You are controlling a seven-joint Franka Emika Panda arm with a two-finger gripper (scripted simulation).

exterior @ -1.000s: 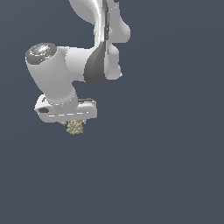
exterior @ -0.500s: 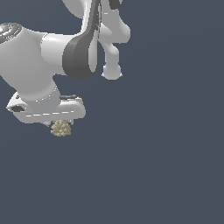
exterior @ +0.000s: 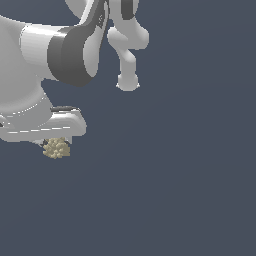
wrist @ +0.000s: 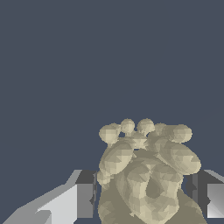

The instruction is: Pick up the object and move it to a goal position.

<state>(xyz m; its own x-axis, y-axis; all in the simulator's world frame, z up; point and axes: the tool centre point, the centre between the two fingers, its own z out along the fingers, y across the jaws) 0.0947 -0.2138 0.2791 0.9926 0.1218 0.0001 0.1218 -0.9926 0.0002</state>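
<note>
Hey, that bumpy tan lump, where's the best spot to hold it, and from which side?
Judging by its pose, across the narrow middle of the lump, coming from above, as the gripper does now: one finger on each flank, the knobbly end sticking out past the tips.

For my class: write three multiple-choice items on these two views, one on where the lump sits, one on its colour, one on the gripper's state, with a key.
1. Where is the lump?
A. Under the gripper, between its fingers
B. Far off at the exterior view's right
C. On top of the arm

2. What colour is the lump?
A. Red
B. Tan-beige
C. Blue

3. What is the gripper doing?
A. Open, nothing between its fingers
B. Out of view
C. Shut on the lump

Key: 1 A, wrist view shows fingers either side; 2 B, both views show it; 3 C, fingers press its sides.
</note>
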